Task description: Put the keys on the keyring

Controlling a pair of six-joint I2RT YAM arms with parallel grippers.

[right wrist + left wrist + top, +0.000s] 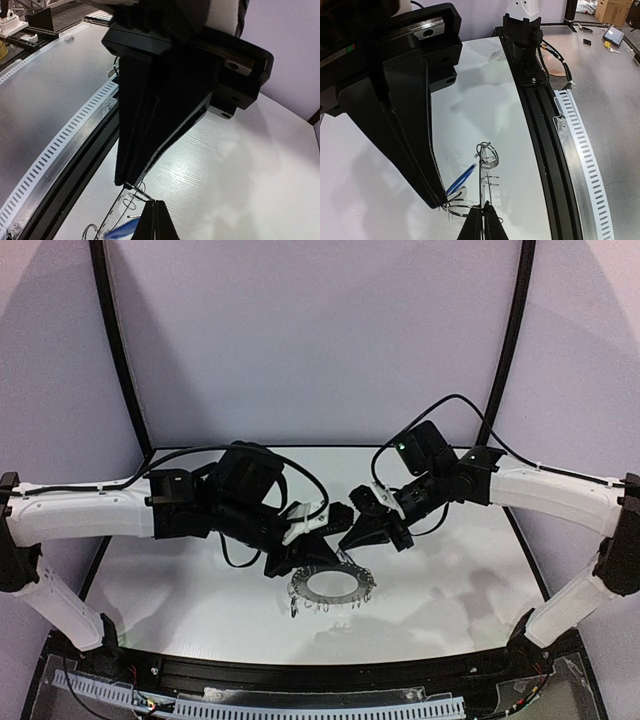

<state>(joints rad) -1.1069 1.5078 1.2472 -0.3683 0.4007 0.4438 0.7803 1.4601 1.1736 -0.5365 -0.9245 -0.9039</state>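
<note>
- White bench [450, 580] carries everything.
- Left gripper [439, 200] and right gripper [125, 182] both have their jaws pressed together, and their tips meet at the keyring's [298, 587] far rim.
- Keyring is held tilted above the bench by the left gripper.
- Blue-tagged key [461, 179] sits at the right gripper's tip; whether it is gripped is unclear.

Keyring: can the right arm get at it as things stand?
Likely yes. The right end effector, shut, has its tips at the keyring rim, with the blue-tagged key at them, though whether it is gripped is unclear. The left end effector, also shut, crowds the same spot, so room looks tight.
</note>
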